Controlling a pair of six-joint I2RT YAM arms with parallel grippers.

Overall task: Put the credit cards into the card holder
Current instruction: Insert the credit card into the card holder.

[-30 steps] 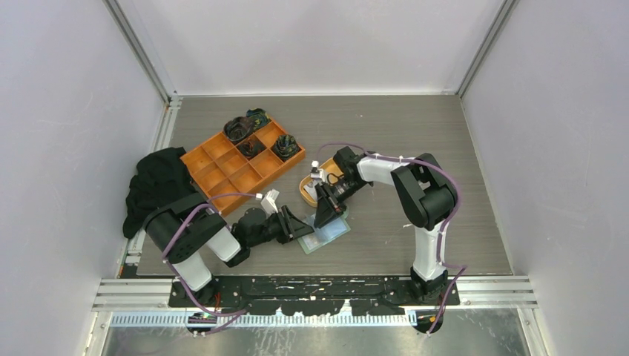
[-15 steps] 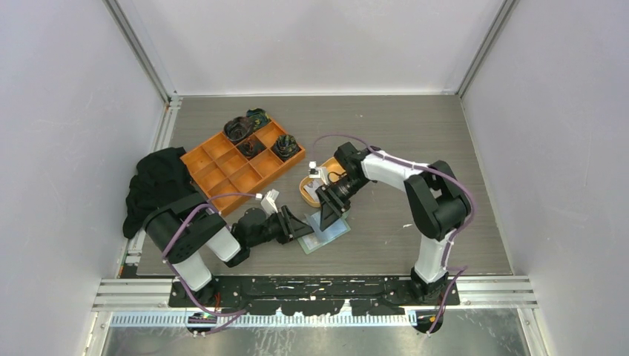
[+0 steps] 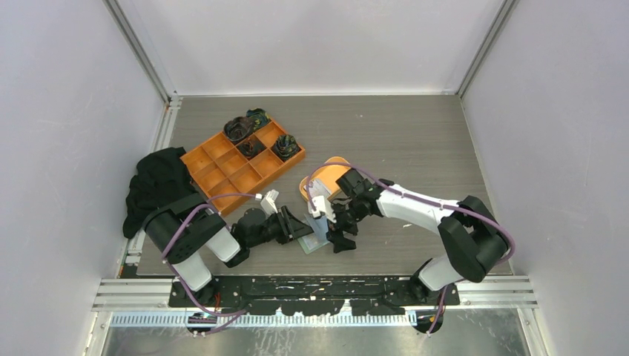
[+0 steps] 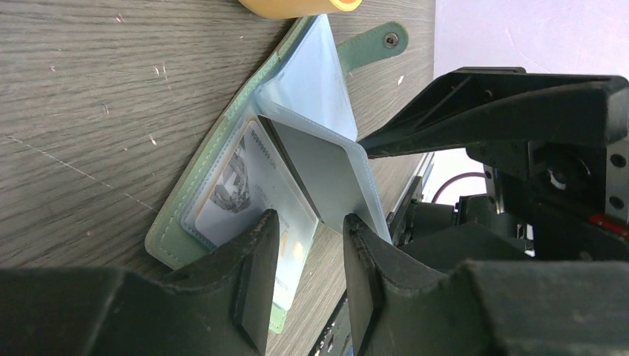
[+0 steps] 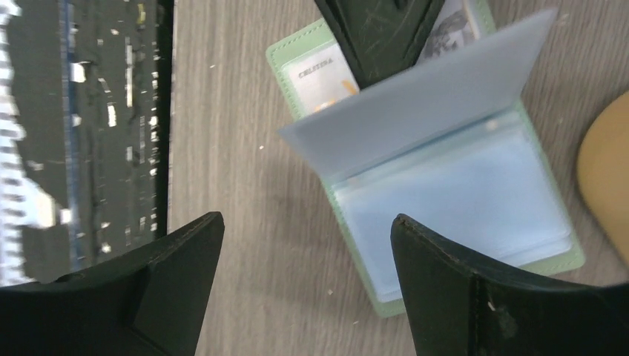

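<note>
1. The left arm point(image 3: 194, 236) is folded low, its forearm stretched out flat toward the right.
2. The left gripper point(image 4: 307, 236) points right, with the jaws partway apart and a narrow gap between them.
3. The right arm point(image 3: 426, 210) reaches left from its elbow, the wrist bent downward.
4. The right gripper point(image 5: 308, 256) points down, jaws spread wide with nothing clamped between them, just beside the left gripper.

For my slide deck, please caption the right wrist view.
Open right gripper hovers over the open card holder, a credit card inside.
</note>
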